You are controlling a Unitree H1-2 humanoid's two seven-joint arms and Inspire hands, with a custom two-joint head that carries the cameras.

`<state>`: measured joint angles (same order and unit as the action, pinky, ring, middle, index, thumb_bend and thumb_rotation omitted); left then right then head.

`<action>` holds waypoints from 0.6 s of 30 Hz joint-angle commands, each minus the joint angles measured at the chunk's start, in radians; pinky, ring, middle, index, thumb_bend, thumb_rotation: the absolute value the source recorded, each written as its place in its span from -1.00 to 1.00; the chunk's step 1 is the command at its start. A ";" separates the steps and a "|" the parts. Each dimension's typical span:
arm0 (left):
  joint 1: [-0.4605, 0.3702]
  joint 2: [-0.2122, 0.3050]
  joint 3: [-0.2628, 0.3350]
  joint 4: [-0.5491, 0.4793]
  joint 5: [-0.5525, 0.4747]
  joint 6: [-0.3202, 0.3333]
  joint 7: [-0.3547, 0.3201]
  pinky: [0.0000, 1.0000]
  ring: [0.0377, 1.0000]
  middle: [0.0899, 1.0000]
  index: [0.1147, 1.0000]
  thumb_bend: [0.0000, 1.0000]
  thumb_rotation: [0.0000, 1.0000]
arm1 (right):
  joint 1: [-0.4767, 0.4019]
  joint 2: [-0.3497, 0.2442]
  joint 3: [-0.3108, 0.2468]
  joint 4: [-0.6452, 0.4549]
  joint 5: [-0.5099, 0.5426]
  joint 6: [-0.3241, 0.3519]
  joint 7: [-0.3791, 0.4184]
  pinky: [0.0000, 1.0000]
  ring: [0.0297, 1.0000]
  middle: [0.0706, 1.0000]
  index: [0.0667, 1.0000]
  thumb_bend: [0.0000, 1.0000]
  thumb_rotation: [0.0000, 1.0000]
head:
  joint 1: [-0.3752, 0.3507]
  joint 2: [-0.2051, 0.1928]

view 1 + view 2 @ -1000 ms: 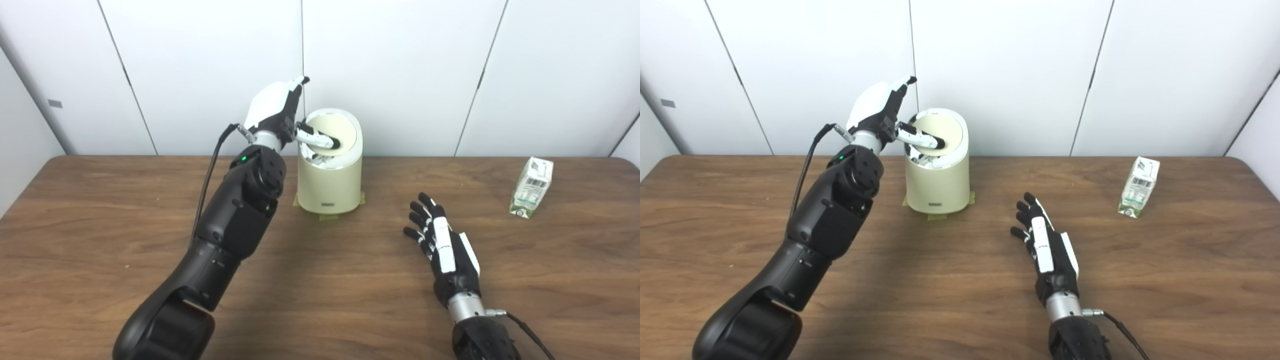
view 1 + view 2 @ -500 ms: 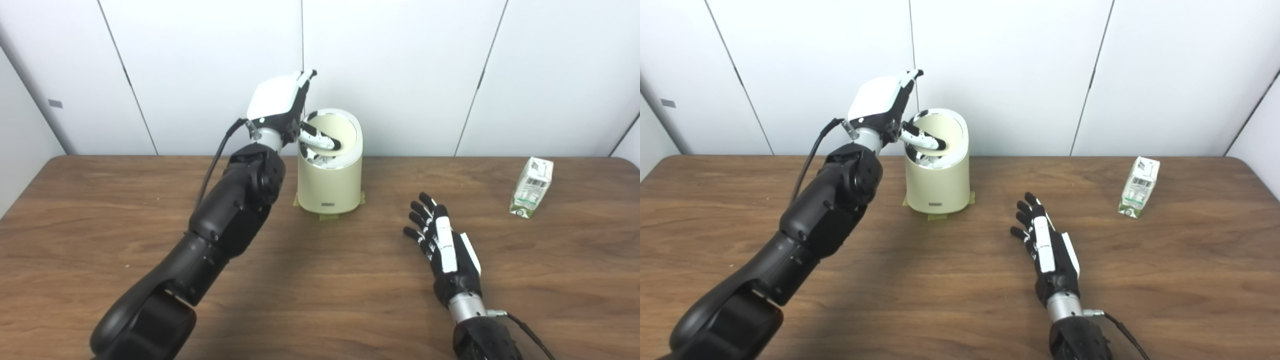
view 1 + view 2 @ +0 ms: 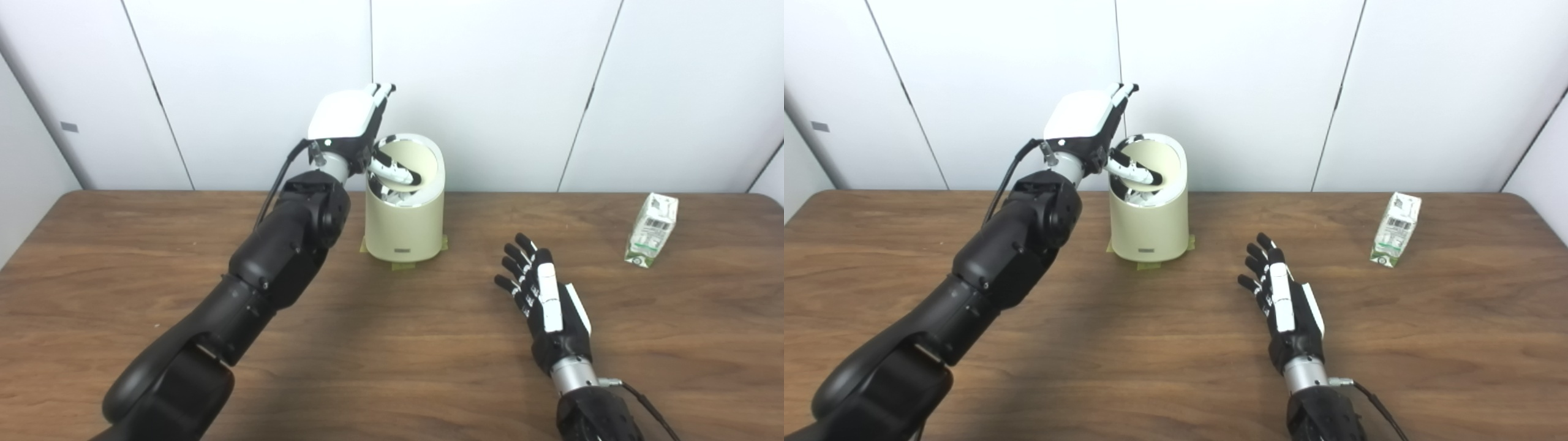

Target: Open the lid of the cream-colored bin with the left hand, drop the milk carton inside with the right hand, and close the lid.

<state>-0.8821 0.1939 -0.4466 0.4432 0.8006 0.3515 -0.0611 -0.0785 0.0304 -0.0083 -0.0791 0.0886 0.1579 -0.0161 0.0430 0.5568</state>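
Since a second ago the left hand [image 3: 355,131] has turned, tipping the lid [image 3: 411,164] further open, one finger pressing down on it. Right hand [image 3: 545,300] hovers apart, empty. Milk carton [image 3: 651,229] stands near the tabletop's far right edge: likely light and crushable, best taken by its flat sides.

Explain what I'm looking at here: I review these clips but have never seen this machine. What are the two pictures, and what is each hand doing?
Both pictures come from two cameras side by side on a humanoid robot's head, showing one scene. Its arms enter from the bottom edge. The left hand is at the top of the cream-colored bin, one finger pressing down on the lid. The right hand is held open above the wooden table, holding nothing. The milk carton stands untouched near the table's right edge.
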 commanded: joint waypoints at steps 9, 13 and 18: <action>0.083 -0.101 0.313 -0.302 -0.219 0.032 0.134 0.15 0.39 0.54 0.57 0.02 -0.01 | -0.050 -0.015 -0.028 -0.001 0.035 -0.056 0.022 0.77 0.88 0.85 0.88 0.21 1.00 | 0.017 0.001; 0.154 -0.117 0.376 -0.413 -0.313 0.040 0.107 0.39 0.54 0.62 0.59 -0.28 0.44 | -0.056 -0.027 -0.037 -0.002 0.033 -0.055 0.022 0.75 0.88 0.86 0.88 0.21 1.00 | 0.027 -0.003; 0.273 -0.132 0.422 -0.526 -0.415 0.012 0.100 0.29 0.48 0.55 0.57 -0.32 0.65 | -0.059 -0.048 -0.046 -0.037 0.033 -0.009 0.028 0.61 0.82 0.84 0.81 0.21 0.66 | 0.025 0.003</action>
<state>-0.5946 0.0692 -0.0376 -0.0402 0.4154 0.3932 0.0324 -0.0958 -0.0030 -0.0504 -0.0671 0.1145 0.1578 -0.0016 0.0675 0.5584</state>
